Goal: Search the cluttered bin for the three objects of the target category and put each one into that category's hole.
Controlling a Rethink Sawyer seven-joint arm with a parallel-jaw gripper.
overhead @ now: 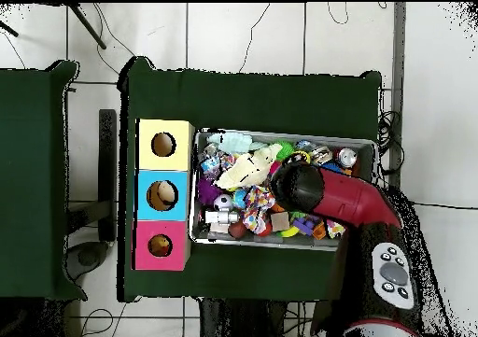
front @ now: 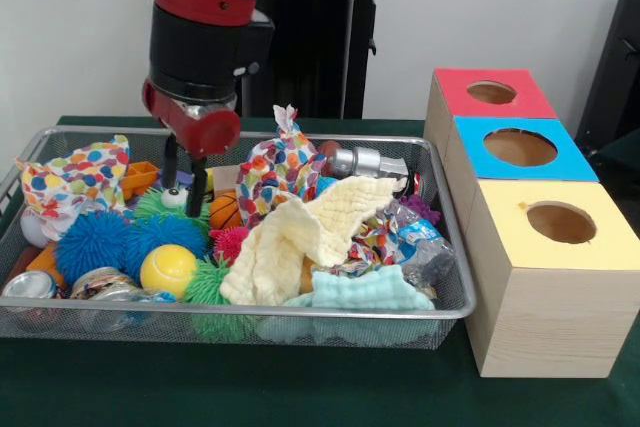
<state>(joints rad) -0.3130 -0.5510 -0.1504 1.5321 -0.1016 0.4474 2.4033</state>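
The target category is not given, so which of the bin's [front: 455, 309] contents count cannot be told; candidates lie heaped in the wire bin on the green desk [front: 300, 387], among them a yellow ball [front: 167, 269], a small orange basketball [front: 224, 212], blue spiky balls [front: 95, 243], a pale yellow cloth [front: 300, 237], a mint cloth [front: 370, 290], a spotted fabric bundle [front: 280, 172], cans [front: 28, 285] at the bin's front corner and a crushed plastic bottle [front: 420, 242]. The hand [front: 184, 185] hangs down inside the bin toward its back edge, its dark fingers [front: 197, 187] slightly parted and closed on nothing, tips just above a green spiky toy [front: 165, 202] beside the basketball. The likely trouble is the crowding: the fingers could catch the spiky toy or a cloth along with the wanted piece, or nudge a ball so it rolls under the fabric and out of sight. A loosely pinched ball might also drop on the way to the three boxes beside the bin, yellow [front: 560, 222], blue [front: 520, 147] and red [front: 492, 93], each with one round hole on top. No brand, label or writing can be read anywhere; the cans' print is too small.
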